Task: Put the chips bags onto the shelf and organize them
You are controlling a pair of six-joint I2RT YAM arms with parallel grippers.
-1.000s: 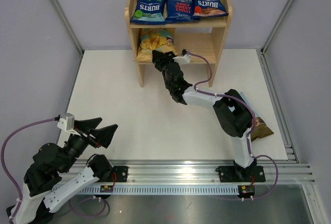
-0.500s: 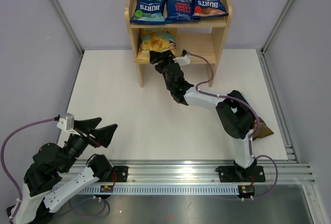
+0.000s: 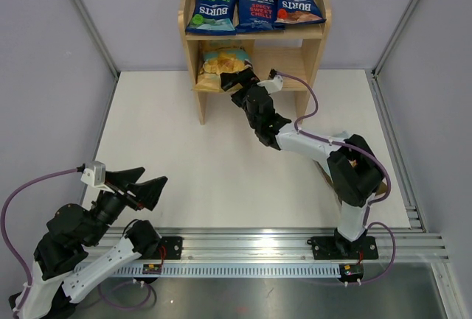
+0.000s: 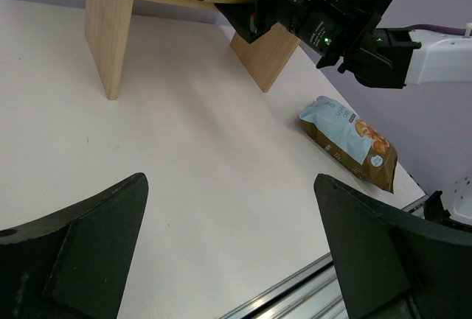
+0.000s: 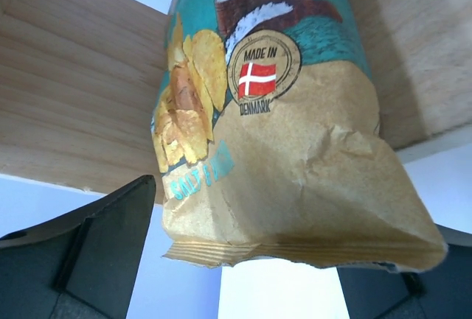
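White tabletop [image 3: 206, 172] between grey walls fills my overhead view, with the shelf [image 3: 318, 46] standing at its far edge. By my count the job is mostly done. Three dark-blue bags sit in a row on the top tier: the green-lettered bag [image 3: 212, 6], the middle bag [image 3: 256, 8] and the red-lettered bag [image 3: 296, 4]. The tan bag [image 5: 295, 149] lies on the left of the lower tier, its crimped bottom edge overhanging the front lip.

One is left: the light-blue-and-brown bag [image 4: 348, 140] lies flat on the tabletop at the right, near the right arm's base, mostly hidden under that arm from above. The free space on the lower tier's right looks like its spot.

My right end effector [image 3: 230, 79] is at the lower tier's front, fingers spread wide to either side of the tan bag's overhanging edge and clamping nothing; whether a finger brushes the bag's corner I cannot tell. The left end effector [image 3: 141, 181] hangs wide open over the near left tabletop, empty.
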